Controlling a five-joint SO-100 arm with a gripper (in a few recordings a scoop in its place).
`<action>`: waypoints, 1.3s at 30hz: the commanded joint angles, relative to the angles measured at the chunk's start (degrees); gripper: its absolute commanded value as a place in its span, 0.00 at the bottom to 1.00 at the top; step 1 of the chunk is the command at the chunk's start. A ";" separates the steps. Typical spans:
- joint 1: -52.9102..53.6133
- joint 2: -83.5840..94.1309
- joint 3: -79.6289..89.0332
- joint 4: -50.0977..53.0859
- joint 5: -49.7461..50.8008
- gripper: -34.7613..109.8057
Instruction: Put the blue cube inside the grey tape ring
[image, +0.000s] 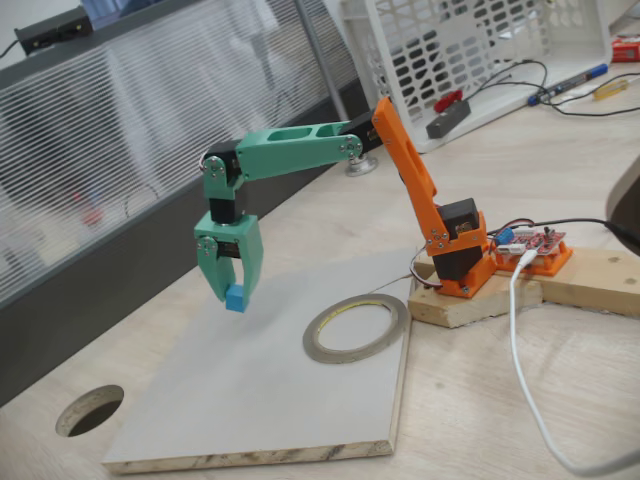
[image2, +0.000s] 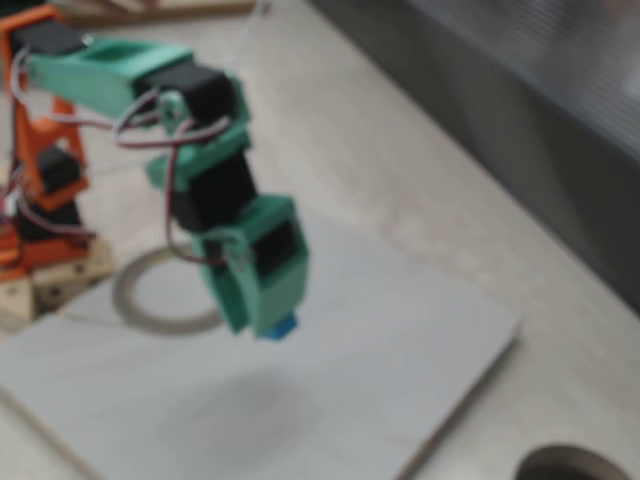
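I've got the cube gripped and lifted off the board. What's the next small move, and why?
Probably carry it sideways toward the grey tape ring. The gripper holds the blue cube above the board, while the ring lies flat to the right in that fixed view, nearer the arm's base, its centre open. Lower only once above the hole.

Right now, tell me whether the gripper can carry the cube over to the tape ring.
Probably yes. The gripper holds the blue cube above the board, and the stretch to the grey tape ring looks bare.
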 joint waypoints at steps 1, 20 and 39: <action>1.05 10.90 7.03 0.26 0.53 0.24; -5.89 38.76 52.03 0.09 0.97 0.24; -5.89 38.50 52.21 -0.35 0.62 0.24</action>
